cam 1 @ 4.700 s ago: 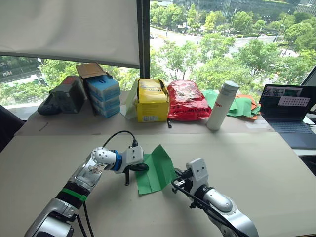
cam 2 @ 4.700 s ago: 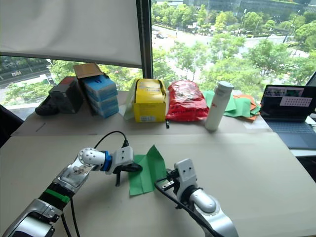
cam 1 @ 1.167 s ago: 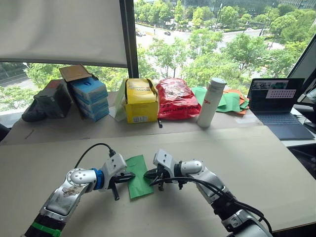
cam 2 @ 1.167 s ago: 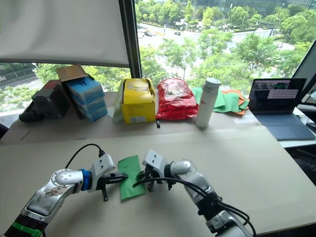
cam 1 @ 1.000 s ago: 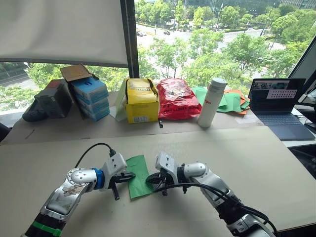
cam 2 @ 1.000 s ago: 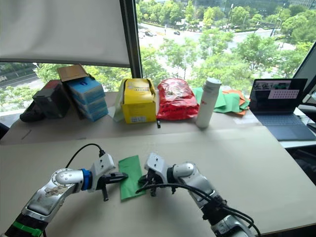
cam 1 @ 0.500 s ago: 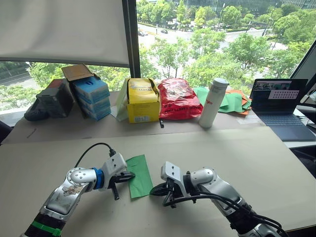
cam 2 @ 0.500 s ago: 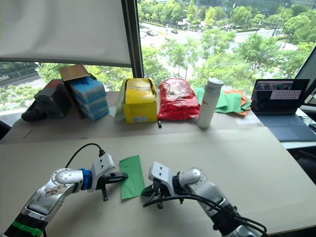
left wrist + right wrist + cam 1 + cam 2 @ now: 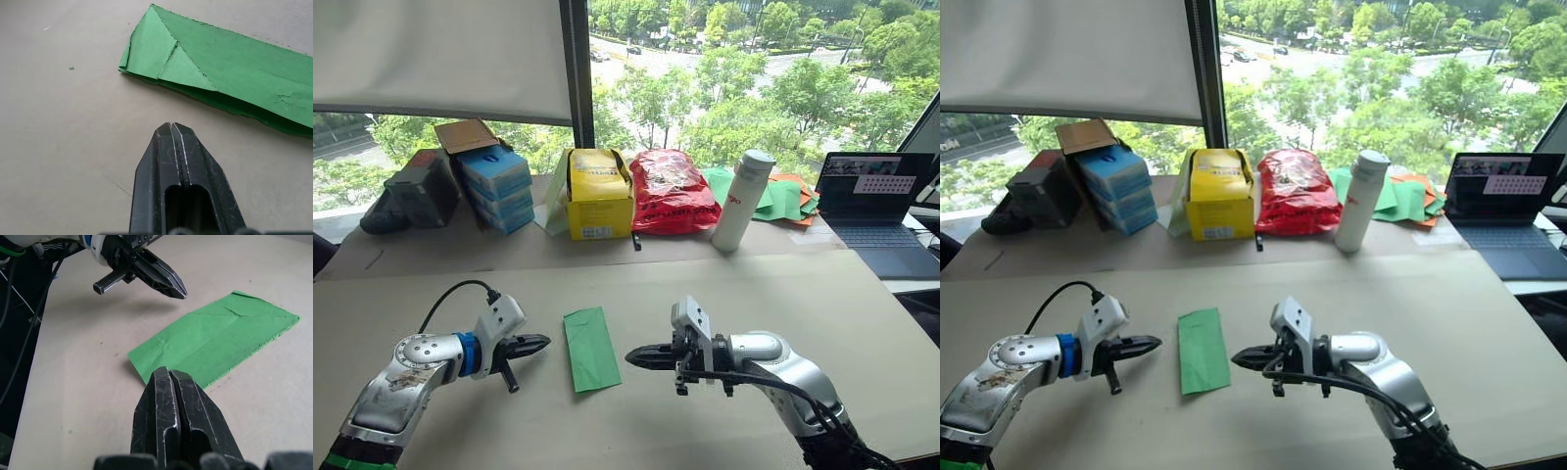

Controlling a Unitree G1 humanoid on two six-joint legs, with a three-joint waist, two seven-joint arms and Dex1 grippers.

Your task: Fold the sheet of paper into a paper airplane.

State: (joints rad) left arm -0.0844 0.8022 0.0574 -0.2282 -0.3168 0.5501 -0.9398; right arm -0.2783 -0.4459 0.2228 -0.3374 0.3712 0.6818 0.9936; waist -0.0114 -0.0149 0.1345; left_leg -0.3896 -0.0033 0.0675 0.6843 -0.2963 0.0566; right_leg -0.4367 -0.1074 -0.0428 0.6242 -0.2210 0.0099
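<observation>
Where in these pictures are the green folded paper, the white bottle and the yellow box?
sheet of paper [image 9: 591, 348]: left eye view, middle of the flat folded strip.
white bottle [image 9: 740, 204]: left eye view, middle of its upright body.
yellow box [image 9: 599, 206]: left eye view, its front face.

I see bare surface all around the sheet of paper at frame centre. The left gripper and right gripper flank it, both apart from it. Boxes, the bottle and the laptop crowd the frame's upper band.
</observation>
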